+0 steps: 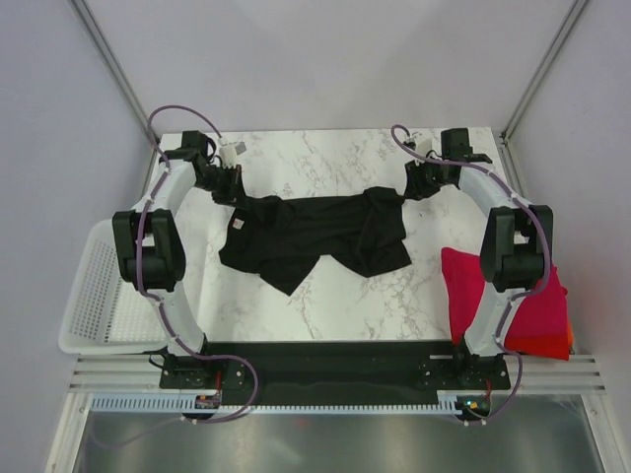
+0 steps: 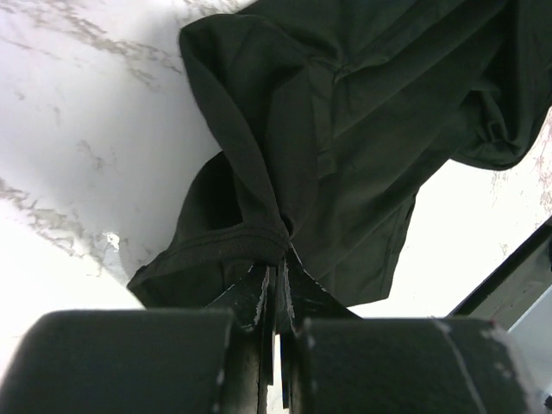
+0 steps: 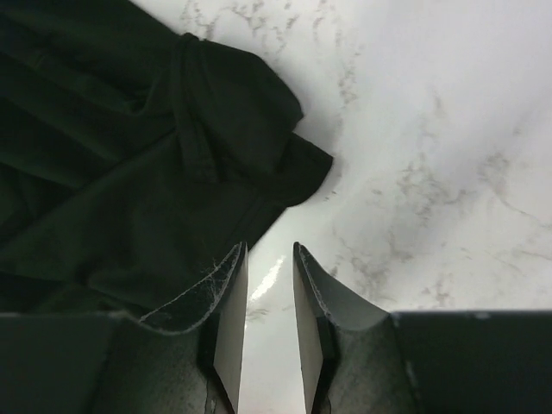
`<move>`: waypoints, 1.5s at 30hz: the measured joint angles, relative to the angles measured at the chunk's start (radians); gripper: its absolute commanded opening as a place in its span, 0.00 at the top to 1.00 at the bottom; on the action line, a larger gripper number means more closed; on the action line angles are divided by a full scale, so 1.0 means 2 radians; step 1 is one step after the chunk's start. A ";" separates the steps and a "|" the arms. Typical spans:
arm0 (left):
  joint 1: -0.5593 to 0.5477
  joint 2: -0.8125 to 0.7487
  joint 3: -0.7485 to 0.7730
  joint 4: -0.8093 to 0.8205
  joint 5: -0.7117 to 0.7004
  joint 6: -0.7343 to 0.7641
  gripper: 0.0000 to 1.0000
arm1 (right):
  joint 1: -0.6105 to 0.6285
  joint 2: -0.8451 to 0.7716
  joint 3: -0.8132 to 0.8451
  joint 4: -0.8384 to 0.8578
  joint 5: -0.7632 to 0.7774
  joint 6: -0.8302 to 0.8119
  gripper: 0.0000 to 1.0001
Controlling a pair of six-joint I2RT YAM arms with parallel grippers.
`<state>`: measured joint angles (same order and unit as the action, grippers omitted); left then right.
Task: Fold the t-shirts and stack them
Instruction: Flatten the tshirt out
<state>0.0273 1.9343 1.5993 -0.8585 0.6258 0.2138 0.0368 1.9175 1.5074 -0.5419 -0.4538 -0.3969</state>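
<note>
Top external shows the black shirt crumpled across the middle of the counter, with folded red shirts at the counter's right edge. The left pincer is clamped on the black shirt's hem. The right pincer stands narrowly parted and empty, just beside the shirt's other end.

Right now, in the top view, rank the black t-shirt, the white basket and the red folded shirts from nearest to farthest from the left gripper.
1. The black t-shirt, pinched in the left gripper, mid-table.
2. The white basket, at the table's left edge.
3. The red folded shirts, far right.
</note>
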 measured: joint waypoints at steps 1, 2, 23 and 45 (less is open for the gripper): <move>-0.004 0.000 -0.001 0.000 -0.001 0.001 0.98 | 0.001 0.005 0.001 -0.001 -0.010 0.000 0.66; -0.006 0.000 -0.001 0.000 -0.003 0.002 0.98 | 0.003 0.012 0.002 -0.002 -0.018 0.000 0.67; -0.045 0.020 -0.001 -0.004 -0.043 0.014 0.98 | 0.040 0.142 0.101 -0.024 -0.047 -0.004 0.58; -0.052 0.031 0.017 -0.013 -0.064 0.018 0.98 | 0.052 0.127 0.113 -0.043 0.013 -0.042 1.00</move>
<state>-0.0772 1.9965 1.6341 -0.8841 0.4984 0.2497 0.1402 2.1708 1.7325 -0.6289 -0.4286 -0.4801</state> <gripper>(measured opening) 0.033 0.007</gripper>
